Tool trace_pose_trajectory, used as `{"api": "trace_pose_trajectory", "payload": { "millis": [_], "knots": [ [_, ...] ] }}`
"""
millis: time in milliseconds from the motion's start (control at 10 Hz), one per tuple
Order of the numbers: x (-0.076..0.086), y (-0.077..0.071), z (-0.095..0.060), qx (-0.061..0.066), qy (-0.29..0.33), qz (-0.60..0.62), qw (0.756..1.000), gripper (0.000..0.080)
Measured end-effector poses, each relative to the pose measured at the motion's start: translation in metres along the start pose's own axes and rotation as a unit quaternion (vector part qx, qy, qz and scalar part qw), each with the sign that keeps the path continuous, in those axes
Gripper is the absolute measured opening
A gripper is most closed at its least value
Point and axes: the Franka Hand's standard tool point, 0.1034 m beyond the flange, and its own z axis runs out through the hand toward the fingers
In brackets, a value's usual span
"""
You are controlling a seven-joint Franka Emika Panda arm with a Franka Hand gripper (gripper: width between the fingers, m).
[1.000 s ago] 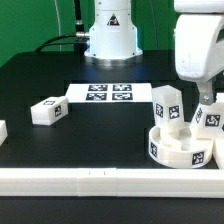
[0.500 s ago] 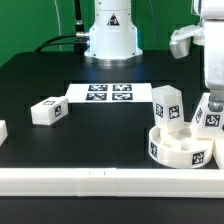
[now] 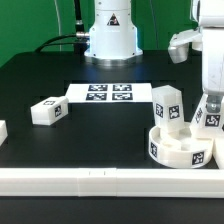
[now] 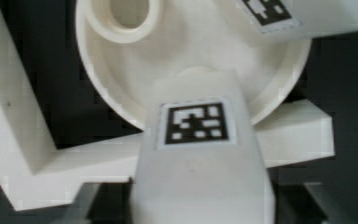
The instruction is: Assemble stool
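Note:
The round white stool seat lies at the exterior view's right, near the front rail. Two tagged white legs stand on it: one free, one further right. My gripper comes down over that right leg. In the wrist view this leg fills the gap between my dark fingers, which are still closing on it. Beyond it show the seat with an empty socket and the other leg.
A loose leg lies at the exterior view's left, and another white part sits at the left edge. The marker board lies mid-table before the robot base. A white border rail runs along the front, its corner beside the seat.
The arm has come down slightly and settled over the right leg. The jaws are closing from wide open onto that leg. The seat and other parts have not moved.

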Motion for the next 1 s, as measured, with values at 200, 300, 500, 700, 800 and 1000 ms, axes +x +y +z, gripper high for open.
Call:
{"api": "trace_pose_trajectory", "payload": {
  "millis": [200, 300, 500, 700, 800, 1000],
  "knots": [
    [-0.0001, 0.0001, 0.0, 0.0, 0.0, 0.003, 1.0, 0.0338],
    [-0.0003, 0.0002, 0.0, 0.0, 0.0, 0.013, 1.0, 0.0338],
    [-0.0019, 0.0007, -0.0007, 0.004, 0.0, 0.084, 0.996, 0.0338],
    [-0.0021, 0.0012, -0.001, 0.005, -0.001, 0.166, 0.986, 0.0338],
    [-0.0028, 0.0016, -0.001, 0.005, -0.001, 0.185, 0.983, 0.034],
    [-0.0049, 0.0019, -0.0001, 0.008, 0.004, 0.265, 0.964, 0.034]
  ]
}}
